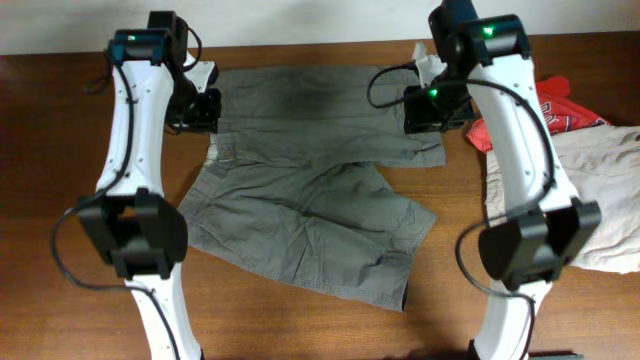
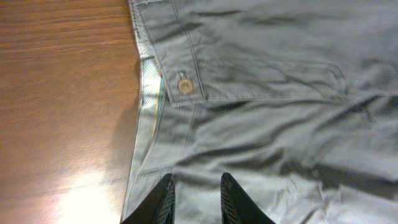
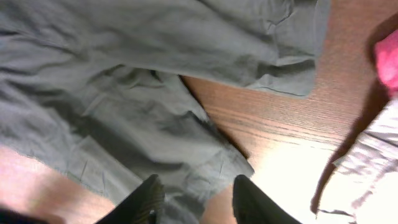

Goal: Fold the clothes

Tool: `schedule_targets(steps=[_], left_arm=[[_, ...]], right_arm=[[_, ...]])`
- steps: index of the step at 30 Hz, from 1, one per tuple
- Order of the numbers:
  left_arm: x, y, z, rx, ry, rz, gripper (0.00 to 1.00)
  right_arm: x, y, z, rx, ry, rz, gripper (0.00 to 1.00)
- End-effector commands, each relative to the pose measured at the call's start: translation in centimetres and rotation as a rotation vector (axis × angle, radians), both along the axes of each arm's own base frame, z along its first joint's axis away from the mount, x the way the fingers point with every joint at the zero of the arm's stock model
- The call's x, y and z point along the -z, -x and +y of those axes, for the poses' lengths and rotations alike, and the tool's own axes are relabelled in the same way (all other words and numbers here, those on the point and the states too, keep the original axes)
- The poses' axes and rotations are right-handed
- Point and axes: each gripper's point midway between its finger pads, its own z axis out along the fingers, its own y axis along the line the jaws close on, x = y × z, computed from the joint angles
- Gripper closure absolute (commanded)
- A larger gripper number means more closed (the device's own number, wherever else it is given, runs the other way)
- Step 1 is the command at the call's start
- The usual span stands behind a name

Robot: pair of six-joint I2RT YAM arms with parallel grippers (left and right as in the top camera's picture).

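One garment: olive-grey shorts (image 1: 300,200) on the surface (image 1: 60,130), between both arms.
Done: I judge no neat fold yet; the legs splay apart.
Remaining: legs together, then halving.
Left claw (image 2: 196,199): released, above the waistband side.
Right claw (image 3: 196,202): released, above a leg hem.

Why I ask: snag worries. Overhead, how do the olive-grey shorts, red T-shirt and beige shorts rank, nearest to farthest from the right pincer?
1. Olive-grey shorts: under the right pincer.
2. Red T-shirt: just to its right.
3. Beige shorts: farther right, toward the base.
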Motion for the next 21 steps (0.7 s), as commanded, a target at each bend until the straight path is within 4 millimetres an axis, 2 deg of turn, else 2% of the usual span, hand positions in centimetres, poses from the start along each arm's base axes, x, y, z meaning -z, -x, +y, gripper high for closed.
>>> schedule_targets(steps=[1,4,6,8,11,13,16,18,21], left_arm=[[-9.8,2.1,-1.3,0.061,-0.053,-0.232,0.77],[-15.0,4.5,-3.2,0.094,-0.066,-0.362,0.76],[-17.6,6.3,-4.4,0.115,-0.072,-0.429,0.75],[-19.2,8.1,-5.2,0.121,-0.096,-0.463,0.73],[-19.5,10.7,-6.8,0.155,-0.099,-0.439,0.72],[-18.3,12.2,-8.0,0.194,-0.102,-0.380,0.72],[-15.2,13.2,-9.5,0.230,-0.105,-0.280,0.72],[-12.4,13.6,-11.3,0.271,-0.068,-0.210,0.70],[-6.2,14.4,-15.0,0.360,0.004,-0.110,0.67]], right_arm=[[-8.1,3.0,-0.8,0.006,0.058,-0.217,0.54],[-12.2,5.7,-1.7,0.058,0.105,-0.327,0.49],[-14.0,7.5,-1.9,0.086,0.097,-0.364,0.49],[-15.2,9.5,-2.3,0.119,0.081,-0.376,0.49],[-15.7,11.7,-2.7,0.171,0.051,-0.379,0.43],[-14.9,13.1,-3.0,0.194,0.049,-0.350,0.40],[-12.1,14.7,-3.5,0.249,0.066,-0.257,0.36],[-9.3,15.3,-3.6,0.277,0.087,-0.181,0.36],[-3.8,15.2,-3.1,0.273,0.104,-0.068,0.35]])
